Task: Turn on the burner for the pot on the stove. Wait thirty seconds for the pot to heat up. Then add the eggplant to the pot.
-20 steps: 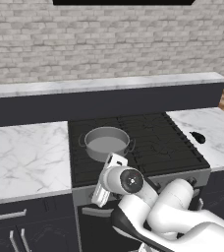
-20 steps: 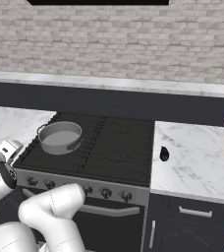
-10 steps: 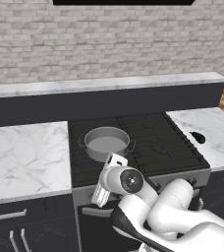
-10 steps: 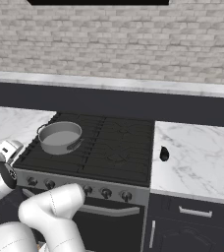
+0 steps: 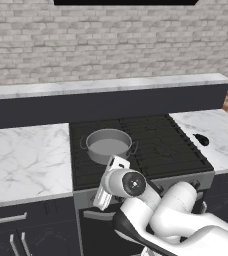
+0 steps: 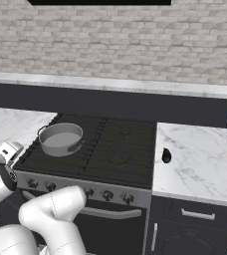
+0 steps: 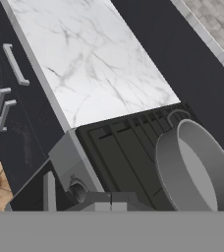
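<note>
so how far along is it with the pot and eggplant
Nothing looks finished yet. The hand sits low at the stove's front left corner by the knobs; contact with one can't be seen. The pot holds nothing. The eggplant lies on the right counter, untouched. Heating and adding remain.

Two base views looking forward and down at the stove (image 5: 136, 145) from either side; hand view close, tilted over pot (image 7: 195, 170) and worktop (image 7: 92, 64).
</note>
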